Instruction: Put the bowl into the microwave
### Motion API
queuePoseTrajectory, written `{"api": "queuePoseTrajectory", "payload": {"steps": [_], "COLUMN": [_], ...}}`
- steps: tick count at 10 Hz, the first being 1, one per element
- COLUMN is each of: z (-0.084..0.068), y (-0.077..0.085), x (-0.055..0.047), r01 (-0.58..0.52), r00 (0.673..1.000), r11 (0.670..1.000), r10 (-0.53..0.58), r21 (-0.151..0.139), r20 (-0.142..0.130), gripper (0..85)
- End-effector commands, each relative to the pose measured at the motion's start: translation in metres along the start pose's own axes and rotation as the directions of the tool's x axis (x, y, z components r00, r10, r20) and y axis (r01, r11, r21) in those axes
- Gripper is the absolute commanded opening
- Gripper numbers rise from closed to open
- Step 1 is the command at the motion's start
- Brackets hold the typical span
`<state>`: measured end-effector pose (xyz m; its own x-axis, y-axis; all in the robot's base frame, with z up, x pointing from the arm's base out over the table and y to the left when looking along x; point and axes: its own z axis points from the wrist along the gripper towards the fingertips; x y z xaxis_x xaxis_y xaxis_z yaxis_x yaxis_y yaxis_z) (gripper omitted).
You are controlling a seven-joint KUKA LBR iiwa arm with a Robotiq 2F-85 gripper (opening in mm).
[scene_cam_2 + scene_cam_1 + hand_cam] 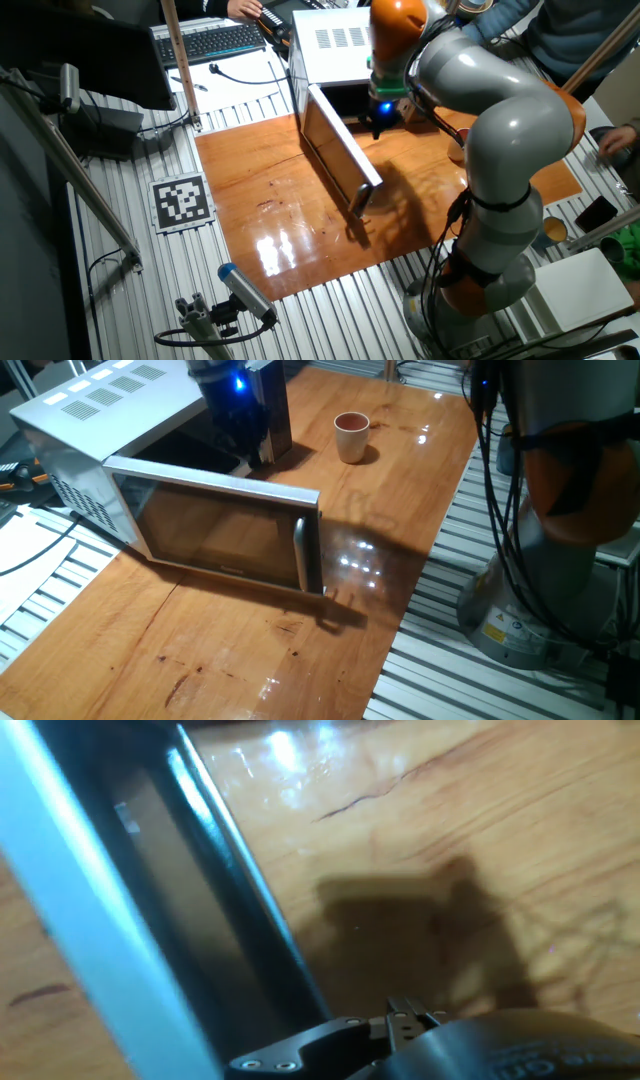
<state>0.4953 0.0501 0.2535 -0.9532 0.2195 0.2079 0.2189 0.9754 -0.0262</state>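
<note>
Little that I can see is readable. On the slatted bench beside my table lies a square black-and-white marker tag (182, 201), a coded pattern with no letters or numbers. Low on my base there is a small yellow warning sticker (496, 631) with a white label next to it, both too small for me to make out. The microwave (150, 470) has a tiny mark at the bottom edge of its door, illegible.

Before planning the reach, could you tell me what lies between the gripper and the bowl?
In one fixed view, only bare wooden table lies between the gripper, hanging by the microwave's open front, and the bowl.
</note>
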Motion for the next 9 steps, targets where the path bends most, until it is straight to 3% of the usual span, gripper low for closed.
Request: {"api": "queuePoseTrajectory", "payload": {"steps": [1,5,9], "z": [-0.001,-0.002,0.011], "y": [-0.001,0.002,0.029], "x": [-0.002,-0.001,0.029], "r01": [0.002,-0.011,-0.049], "r00": [1.0,1.0,0.999], "r11": [1.0,1.0,0.998], "r10": [-0.002,0.011,0.049], "r21": [-0.006,-0.024,-0.036], "r20": [-0.001,-0.001,-0.01], "gripper": [0.0,0.0,0.0]}}
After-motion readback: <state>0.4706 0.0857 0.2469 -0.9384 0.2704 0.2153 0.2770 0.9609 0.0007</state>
